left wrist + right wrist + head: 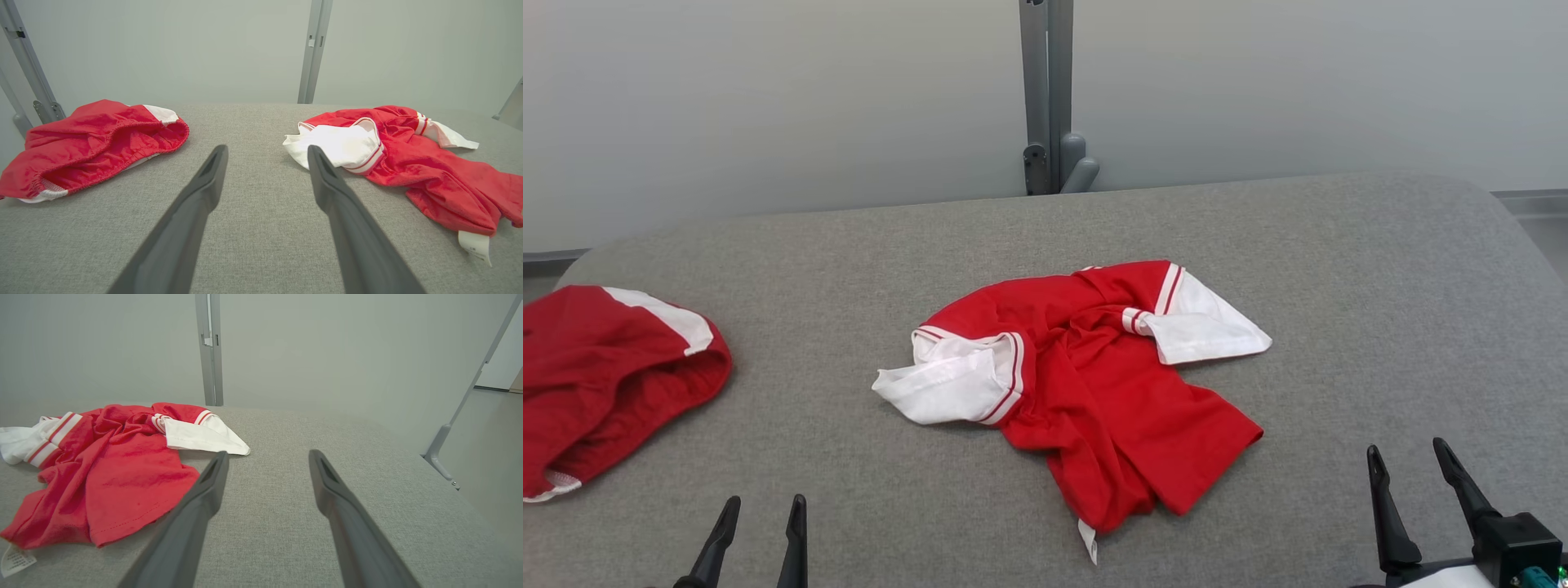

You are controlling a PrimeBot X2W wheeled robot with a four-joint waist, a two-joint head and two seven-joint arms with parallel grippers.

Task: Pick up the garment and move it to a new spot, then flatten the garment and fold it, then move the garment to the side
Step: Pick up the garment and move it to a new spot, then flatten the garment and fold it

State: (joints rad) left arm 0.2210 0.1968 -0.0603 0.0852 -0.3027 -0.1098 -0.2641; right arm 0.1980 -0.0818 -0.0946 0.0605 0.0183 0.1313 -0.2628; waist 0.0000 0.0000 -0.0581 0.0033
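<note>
A crumpled red garment with white sleeves and striped cuffs lies in the middle of the grey table; a white label hangs off its near edge. It also appears in the left wrist view as the garment at the right, and in the right wrist view as the garment at the left. My left gripper stands open at the near left, nothing between its fingers. Equally open and empty, my right gripper sits at the near right, to the right of the cloth. Both are apart from it.
A second red piece with an elastic waistband lies bunched at the table's left edge, also seen as the red piece in the left wrist view. A grey post rises behind the table's far edge. The table's right edge drops off.
</note>
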